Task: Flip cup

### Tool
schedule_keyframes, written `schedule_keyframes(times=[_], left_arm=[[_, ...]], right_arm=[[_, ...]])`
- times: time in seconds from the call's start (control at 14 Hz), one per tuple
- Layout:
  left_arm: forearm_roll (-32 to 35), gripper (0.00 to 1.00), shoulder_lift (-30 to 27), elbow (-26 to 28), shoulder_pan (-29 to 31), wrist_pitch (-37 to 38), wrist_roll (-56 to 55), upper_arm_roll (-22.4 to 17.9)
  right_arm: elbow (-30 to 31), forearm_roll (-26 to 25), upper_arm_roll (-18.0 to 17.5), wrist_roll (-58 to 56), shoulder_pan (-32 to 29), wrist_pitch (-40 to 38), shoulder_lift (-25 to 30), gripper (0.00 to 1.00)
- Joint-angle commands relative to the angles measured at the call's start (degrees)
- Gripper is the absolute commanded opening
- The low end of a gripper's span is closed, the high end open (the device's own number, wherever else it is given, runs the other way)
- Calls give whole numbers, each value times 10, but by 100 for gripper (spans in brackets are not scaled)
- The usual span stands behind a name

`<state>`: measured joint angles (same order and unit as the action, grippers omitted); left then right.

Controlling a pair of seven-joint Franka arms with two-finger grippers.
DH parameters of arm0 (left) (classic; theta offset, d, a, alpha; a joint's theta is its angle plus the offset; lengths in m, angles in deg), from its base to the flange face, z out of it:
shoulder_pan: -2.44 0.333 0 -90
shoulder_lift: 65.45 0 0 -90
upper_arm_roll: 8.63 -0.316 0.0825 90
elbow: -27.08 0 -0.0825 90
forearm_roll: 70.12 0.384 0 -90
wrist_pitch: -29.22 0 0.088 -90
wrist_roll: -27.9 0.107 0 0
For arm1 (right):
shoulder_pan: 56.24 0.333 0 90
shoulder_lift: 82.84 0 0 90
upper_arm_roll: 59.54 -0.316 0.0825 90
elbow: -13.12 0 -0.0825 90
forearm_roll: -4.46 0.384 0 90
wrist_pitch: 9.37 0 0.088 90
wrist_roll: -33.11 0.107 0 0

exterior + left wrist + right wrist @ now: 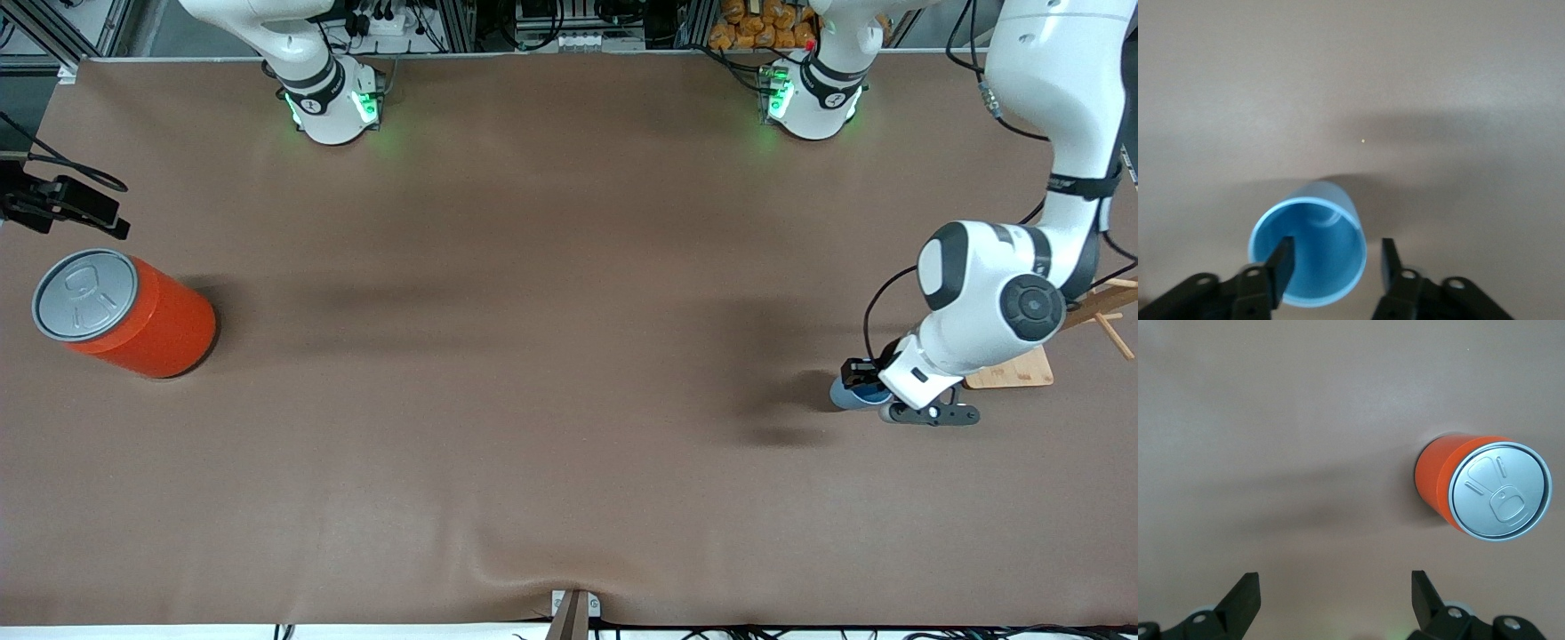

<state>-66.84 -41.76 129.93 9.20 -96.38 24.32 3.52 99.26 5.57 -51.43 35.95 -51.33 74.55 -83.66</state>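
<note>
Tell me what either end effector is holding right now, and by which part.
Nothing is gripped. The left end effector is open, one finger above the cup's mouth, one off to its side. The right end effector is open and empty.

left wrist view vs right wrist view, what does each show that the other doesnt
Only the left wrist view shows the cup, upright with its mouth open to the camera, one finger of the open left hand above the mouth and one off to the side. Only the right wrist view shows the can, standing with its lid up, clear of the open right hand. Both show bare brown table.
</note>
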Motion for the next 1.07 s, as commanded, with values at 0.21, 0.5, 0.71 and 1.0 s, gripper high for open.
schedule_keyframes(times=[0.21, 0.5, 0.71, 1.0], left_arm=[[9, 100, -73, -139, 7, 234, 5, 3], [6, 100, -147, -139, 4, 291, -5, 9], [6, 100, -184, -136, 5, 325, -3, 9], [5, 100, -210, -128, 8, 327, 0, 9]], right_arm=[[-3, 0, -2, 5, -10, 22, -1, 100], [0, 1, -2, 5, -6, -10, 0, 100], [2, -2, -1, 6, -8, -26, 3, 100], [1, -3, -1, 7, -8, -22, 3, 100]])
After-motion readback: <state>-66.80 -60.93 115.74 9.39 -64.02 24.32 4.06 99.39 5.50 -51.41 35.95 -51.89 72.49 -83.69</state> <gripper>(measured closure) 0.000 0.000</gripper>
